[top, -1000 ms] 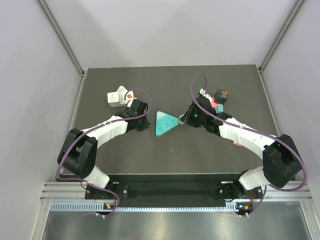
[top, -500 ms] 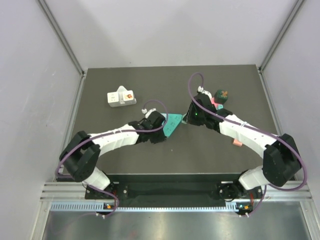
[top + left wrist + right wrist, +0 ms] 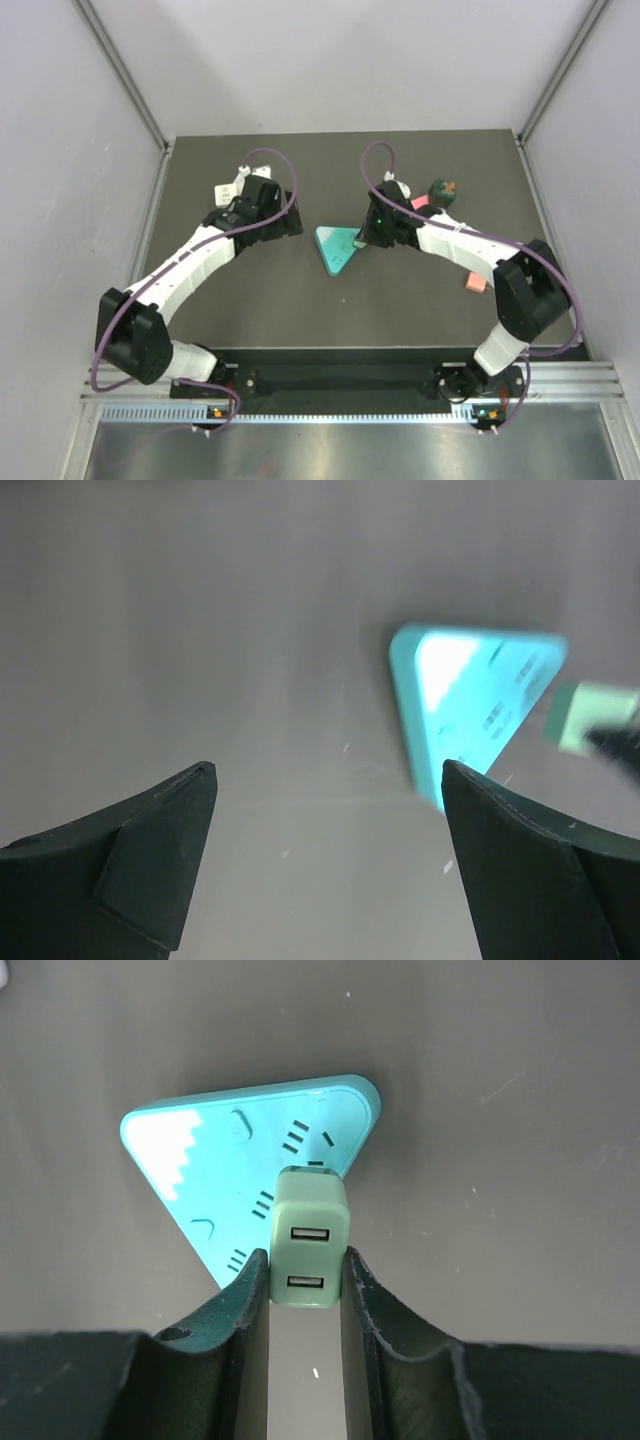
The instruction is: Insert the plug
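Note:
A pale green plug (image 3: 311,1240) with two USB ports is pinched between the fingers of my right gripper (image 3: 305,1256). Its far end overlaps the near right edge of the teal triangular socket block (image 3: 230,1155); I cannot tell whether its prongs are in. From above, the socket block (image 3: 336,248) lies mid-table with the right gripper (image 3: 370,236) at its right corner. My left gripper (image 3: 272,216) hangs to the block's left, apart from it. In the left wrist view its jaws (image 3: 328,772) stand wide open and empty, with the socket block (image 3: 470,700) ahead on the right.
A white adapter (image 3: 227,190) lies at the back left, mostly hidden under the left arm. A dark green object (image 3: 441,190) and a pink one (image 3: 421,203) sit behind the right arm. A small pink piece (image 3: 476,284) lies at the right.
My left gripper has moved off the socket block, opened, and drawn back to the left. The block has turned and sits slightly rightward. The right gripper brought the plug to its edge.

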